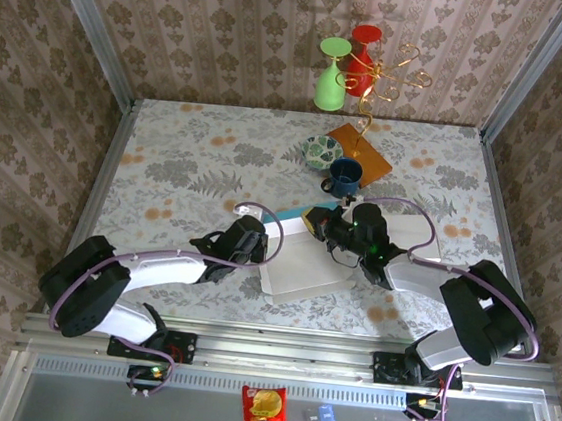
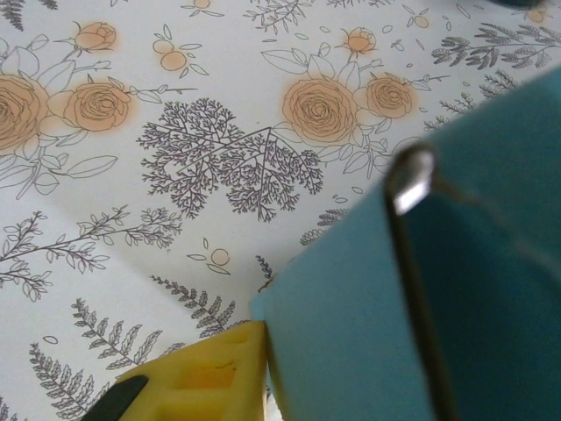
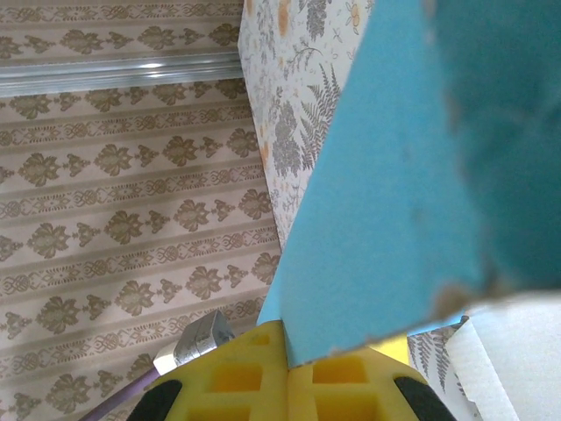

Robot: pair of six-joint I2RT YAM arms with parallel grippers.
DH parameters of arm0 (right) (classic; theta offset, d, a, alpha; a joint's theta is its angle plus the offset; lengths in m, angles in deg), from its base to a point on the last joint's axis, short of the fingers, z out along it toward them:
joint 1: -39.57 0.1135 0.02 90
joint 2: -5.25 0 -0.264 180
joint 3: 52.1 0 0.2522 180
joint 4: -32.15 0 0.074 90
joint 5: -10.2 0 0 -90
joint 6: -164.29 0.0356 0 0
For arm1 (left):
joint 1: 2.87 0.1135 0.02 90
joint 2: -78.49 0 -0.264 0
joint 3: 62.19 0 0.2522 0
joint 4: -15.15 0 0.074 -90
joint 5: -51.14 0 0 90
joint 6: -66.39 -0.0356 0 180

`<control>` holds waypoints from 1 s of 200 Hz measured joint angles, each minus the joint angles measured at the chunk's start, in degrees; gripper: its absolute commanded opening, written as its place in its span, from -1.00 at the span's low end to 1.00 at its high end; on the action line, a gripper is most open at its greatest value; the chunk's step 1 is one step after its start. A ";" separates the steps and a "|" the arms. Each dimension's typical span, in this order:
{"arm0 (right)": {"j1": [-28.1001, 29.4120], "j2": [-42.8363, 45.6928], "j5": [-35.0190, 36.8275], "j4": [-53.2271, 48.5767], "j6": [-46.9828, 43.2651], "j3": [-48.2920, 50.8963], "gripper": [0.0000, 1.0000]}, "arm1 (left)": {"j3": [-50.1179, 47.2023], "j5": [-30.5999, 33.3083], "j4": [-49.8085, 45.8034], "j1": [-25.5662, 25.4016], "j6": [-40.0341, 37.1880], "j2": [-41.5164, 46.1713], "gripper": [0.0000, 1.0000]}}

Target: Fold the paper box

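Three walls (image 1: 230, 24) papered in a beige-and-brown damask pattern close in the bench (image 1: 186, 160) at its far, left and right edges. Bare aluminium posts (image 1: 89, 25) rise slanting from the two far corners. The bench wears a pale cloth printed with grey ferns and orange roses, evenly lit, with only soft shadows. An aluminium rail (image 1: 287, 344) runs along the near edge, with a grey ledge (image 1: 70, 400) below it.

On your flowered table (image 1: 186, 160) lies the paper box (image 1: 300, 265), with a blue mug (image 1: 345, 177), patterned plate (image 1: 319, 152) and orange board (image 1: 372, 158) behind it.
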 measured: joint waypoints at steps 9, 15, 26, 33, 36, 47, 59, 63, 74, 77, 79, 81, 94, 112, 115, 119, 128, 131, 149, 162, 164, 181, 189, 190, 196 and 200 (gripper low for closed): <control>0.04 0.17 0.24 -0.42 0.35 -0.02 -1.00 | 0.00 0.22 0.11 -0.15 -0.02 0.00 -0.63; 0.04 0.26 0.35 -0.81 0.52 -0.11 -1.00 | 0.00 0.28 0.13 -0.20 -0.04 0.00 -0.63; 0.04 0.37 0.59 -1.86 0.79 -0.46 -1.00 | 0.00 0.28 0.31 -0.20 -0.09 0.02 -0.63; 0.04 0.39 0.74 -2.69 0.92 -0.96 -1.00 | -0.04 0.22 0.52 -0.20 -0.20 0.02 -0.64; 0.04 0.39 0.83 -3.06 1.03 -1.20 -1.00 | -0.04 0.20 0.55 -0.20 -0.24 0.02 -0.66; 0.04 0.48 1.22 -4.74 1.09 -2.25 -1.00 | -0.22 0.15 1.09 -0.20 -0.79 0.15 -0.77; 0.04 0.63 1.53 -6.86 1.09 -3.58 -1.00 | -0.59 -0.02 1.62 -0.20 -1.44 0.39 -0.86; 0.04 0.66 1.62 -7.37 1.07 -3.93 -1.00 | -0.68 -0.07 1.73 -0.20 -1.46 0.42 -0.87; 0.15 0.70 1.68 -8.81 1.09 -4.87 -1.00 | -0.79 -0.09 1.81 -0.20 -1.77 0.59 -0.86; 0.20 0.70 1.75 -9.18 1.09 -5.03 -1.00 | -0.79 -0.11 1.79 -0.17 -1.77 0.61 -0.86; 0.20 0.70 1.81 -9.29 1.09 -5.14 -1.00 | -0.79 -0.09 1.79 -0.17 -1.77 0.63 -0.86; 0.20 0.70 1.84 -9.46 1.09 -5.16 -1.00 | -0.79 -0.09 1.77 -0.17 -1.75 0.63 -0.86; 0.42 0.70 2.14 -10.27 1.29 -5.42 -1.00 | -0.76 -0.04 1.49 -0.17 -1.75 0.63 -0.86; 0.92 0.70 2.97 -11.10 1.77 -5.55 -1.00 | -0.31 0.15 0.28 -0.17 -1.64 0.59 -0.86; 0.98 0.70 3.15 -11.17 1.95 -5.62 -1.00 | -0.15 0.22 0.04 -0.17 -1.60 0.57 -0.86; 1.07 0.70 3.30 -11.30 1.99 -5.70 -1.00 | 0.07 0.39 -0.37 -0.17 -1.49 0.48 -0.86; 1.29 0.70 3.65 -11.39 2.19 -5.81 -1.00 | 0.63 0.70 -1.22 -0.17 -1.29 0.20 -0.79; 1.38 0.70 3.80 -11.43 2.21 -5.86 -1.00 | 0.83 0.81 -1.49 -0.17 -1.20 0.07 -0.78; 1.64 0.70 4.79 -11.72 2.60 -5.90 -1.00 | 1.99 1.53 -2.43 -0.17 -0.37 -0.87 -0.76; 1.68 0.70 5.22 -11.78 2.89 -5.90 -1.00 | 2.67 1.95 -2.84 -0.17 0.07 -1.49 -0.81; 1.68 0.70 5.31 -11.80 3.06 -5.90 -1.00 | 2.78 1.97 -2.97 -0.17 0.22 -1.55 -0.82; 1.70 0.74 5.79 -12.22 3.67 -5.90 -1.00 | 3.52 2.60 -3.87 -0.17 1.01 -1.95 -0.91; 1.77 0.76 5.97 -12.28 3.74 -5.90 -1.00 | 3.85 2.84 -4.33 -0.17 1.49 -2.10 -0.95; 1.79 0.79 5.99 -12.28 3.74 -5.90 -1.00 | 3.89 2.84 -4.42 -0.17 1.57 -2.12 -0.96; 1.86 0.81 6.12 -12.35 3.87 -5.90 -1.00 | 4.09 2.97 -4.72 -0.17 1.70 -2.16 -1.00; 1.92 0.87 6.23 -12.39 3.98 -5.90 -1.00 | 4.20 3.08 -4.96 -0.17 1.86 -2.19 -1.00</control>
